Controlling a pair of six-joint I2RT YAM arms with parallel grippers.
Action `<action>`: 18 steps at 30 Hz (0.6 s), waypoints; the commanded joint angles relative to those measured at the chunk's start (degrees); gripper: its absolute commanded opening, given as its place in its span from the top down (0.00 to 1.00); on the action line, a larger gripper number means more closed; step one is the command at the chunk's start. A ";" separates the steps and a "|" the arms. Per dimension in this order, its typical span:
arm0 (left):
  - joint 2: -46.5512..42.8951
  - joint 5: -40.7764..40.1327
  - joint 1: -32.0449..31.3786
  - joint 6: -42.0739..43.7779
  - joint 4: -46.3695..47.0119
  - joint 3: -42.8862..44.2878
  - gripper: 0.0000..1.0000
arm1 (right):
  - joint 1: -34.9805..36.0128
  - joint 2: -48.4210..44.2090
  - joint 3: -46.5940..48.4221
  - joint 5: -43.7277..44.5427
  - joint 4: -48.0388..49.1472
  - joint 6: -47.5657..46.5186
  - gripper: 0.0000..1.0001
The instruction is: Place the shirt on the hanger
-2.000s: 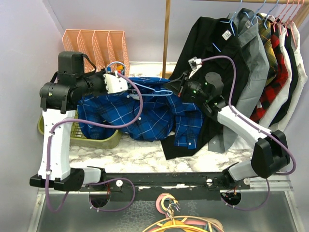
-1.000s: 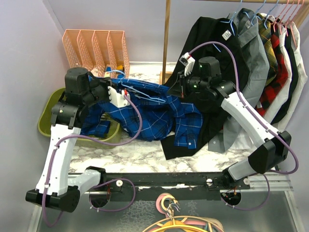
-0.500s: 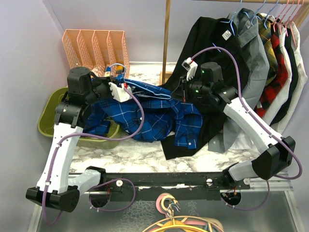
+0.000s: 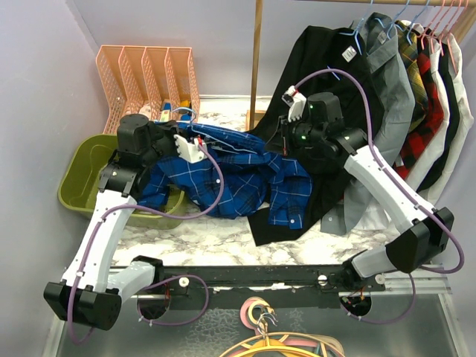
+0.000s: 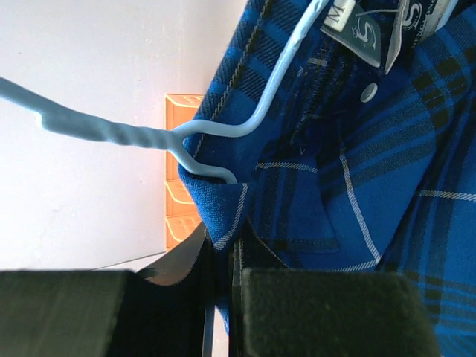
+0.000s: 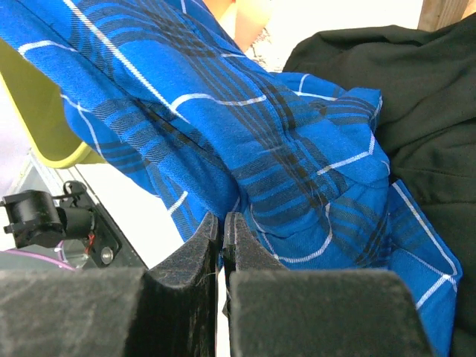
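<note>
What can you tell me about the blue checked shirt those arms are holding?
The shirt is royal-blue plaid cloth with thin white and dark lines, a white button and a neck label. It sags crumpled between the left gripper and the right gripper, both pinching its fabric. A light-blue wire hanger is tucked in at its collar.

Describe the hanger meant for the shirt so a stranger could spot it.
On the marble table, find the blue plaid shirt bunched at its middle. At its collar, beside the left pincer, a thin light-blue wire hanger pokes out. Unlike the hangers carrying the hung shirts at top right, it is tucked inside that plaid shirt.
</note>
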 commanded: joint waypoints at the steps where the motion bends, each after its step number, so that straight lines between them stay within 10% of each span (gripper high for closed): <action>1: -3.83 -19.46 2.18 4.73 13.19 -0.43 1.00 | -3.45 0.28 3.07 8.58 -16.25 -1.28 0.99; 7: -1.93 -22.41 -3.51 -7.09 7.22 3.49 1.00 | -1.51 -0.94 1.18 -6.62 -7.40 5.72 0.99; 18: 8.49 -14.86 -12.47 -36.05 -14.21 23.42 1.00 | 14.55 11.89 11.26 -7.21 13.65 17.98 0.99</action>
